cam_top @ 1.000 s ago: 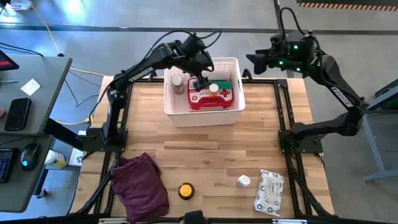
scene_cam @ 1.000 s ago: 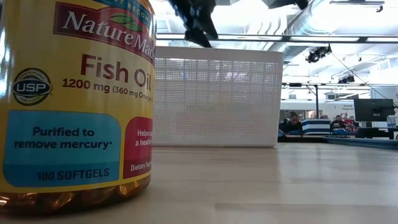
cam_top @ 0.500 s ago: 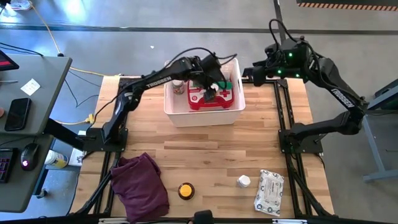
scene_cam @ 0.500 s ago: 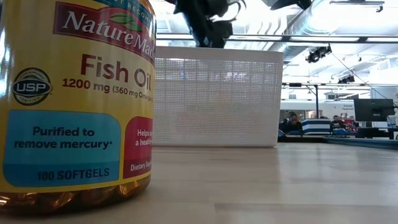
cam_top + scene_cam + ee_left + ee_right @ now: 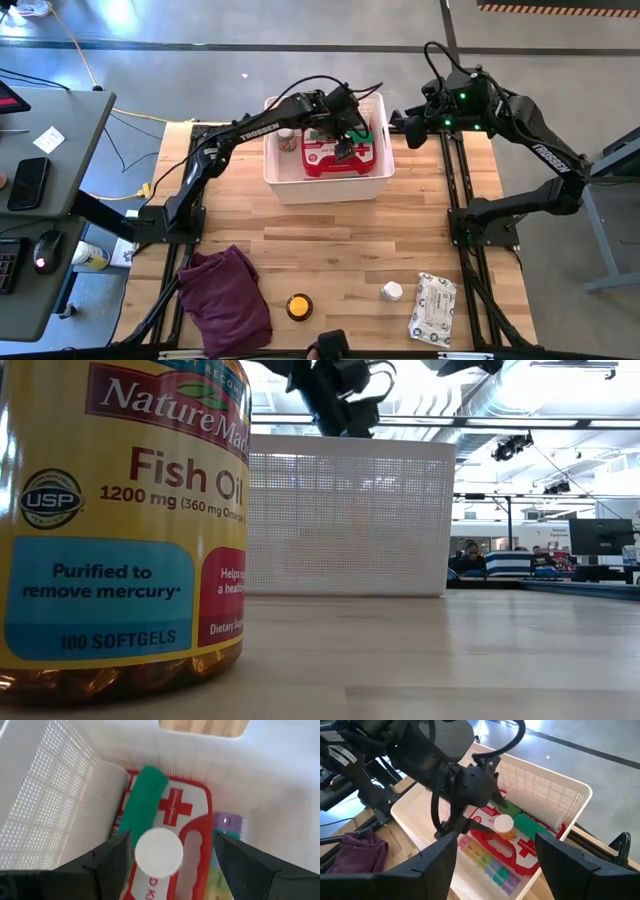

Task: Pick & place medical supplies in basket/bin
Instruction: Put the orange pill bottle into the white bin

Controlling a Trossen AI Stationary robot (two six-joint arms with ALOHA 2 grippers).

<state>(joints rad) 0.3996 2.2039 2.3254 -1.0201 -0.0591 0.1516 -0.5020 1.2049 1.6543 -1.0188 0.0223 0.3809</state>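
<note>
step: reach for bottle [image 5: 159,851] in basket [image 5: 285,182] | left fingers [image 5: 165,857] spread, nothing gripped (bottle rests on red case [image 5: 192,827]) | right fingers [image 5: 495,852] open, empty | advice: lower further and close on the bottle

Fish oil bottle [image 5: 120,520] before basket [image 5: 350,520]

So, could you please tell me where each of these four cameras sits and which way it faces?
High: overhead, straight down; both arms, basket.
Low: table height, level across; fish oil bottle close, left arm above the basket.
Left wrist: down into the basket; left gripper open around a white-capped bottle on the red first-aid case.
Right wrist: beside the basket; right gripper open.
Both wrists share that case.
</note>
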